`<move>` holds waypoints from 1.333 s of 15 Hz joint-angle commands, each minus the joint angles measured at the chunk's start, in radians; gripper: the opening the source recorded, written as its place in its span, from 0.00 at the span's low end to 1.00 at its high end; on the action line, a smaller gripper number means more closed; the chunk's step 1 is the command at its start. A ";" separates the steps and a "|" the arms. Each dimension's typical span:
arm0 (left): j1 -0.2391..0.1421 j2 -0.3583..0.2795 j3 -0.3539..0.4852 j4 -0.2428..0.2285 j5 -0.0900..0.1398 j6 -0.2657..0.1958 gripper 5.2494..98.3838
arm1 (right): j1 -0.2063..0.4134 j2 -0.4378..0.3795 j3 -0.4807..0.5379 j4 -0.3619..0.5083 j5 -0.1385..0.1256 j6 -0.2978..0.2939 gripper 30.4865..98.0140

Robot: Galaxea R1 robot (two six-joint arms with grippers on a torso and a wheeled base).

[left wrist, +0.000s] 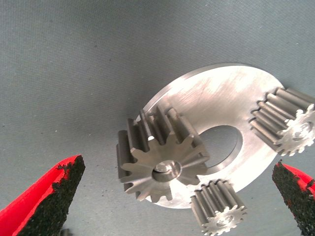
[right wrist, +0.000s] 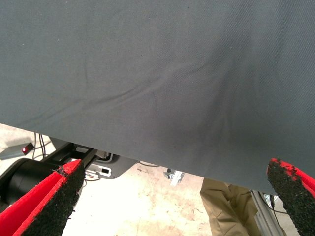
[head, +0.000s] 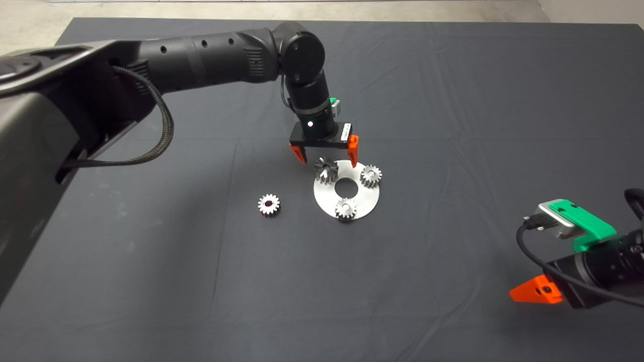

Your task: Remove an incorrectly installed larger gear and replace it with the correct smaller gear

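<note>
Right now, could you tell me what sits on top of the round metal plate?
Three gears stand on the round metal plate: the larger gear, seated on a pin visible in its centre hole, and two smaller shiny gears. The plate surface beneath each gear is hidden.

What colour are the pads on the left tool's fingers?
Black, on red fingers; the left wrist view shows it best.

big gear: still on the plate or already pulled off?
Still on. The larger gear sits on its pin on the round plate; the open left gripper straddles it without touching.
</note>
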 commanded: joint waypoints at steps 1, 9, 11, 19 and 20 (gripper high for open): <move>-0.013 0.004 -0.007 -0.013 -0.010 0.005 0.99 | 0.019 -0.005 0.005 0.029 -0.001 0.000 1.00; -0.007 0.004 0.001 -0.013 -0.010 0.005 0.99 | 0.019 -0.004 0.004 0.029 -0.001 0.000 1.00; -0.006 0.004 0.007 -0.013 -0.004 0.003 0.99 | 0.019 -0.005 0.004 0.029 -0.001 0.000 1.00; 0.009 0.004 0.030 -0.016 0.017 -0.012 0.99 | 0.019 -0.008 0.002 0.029 -0.003 0.000 1.00; 0.009 0.004 0.026 -0.016 0.017 -0.012 0.99 | 0.019 -0.008 0.002 0.029 -0.003 0.000 1.00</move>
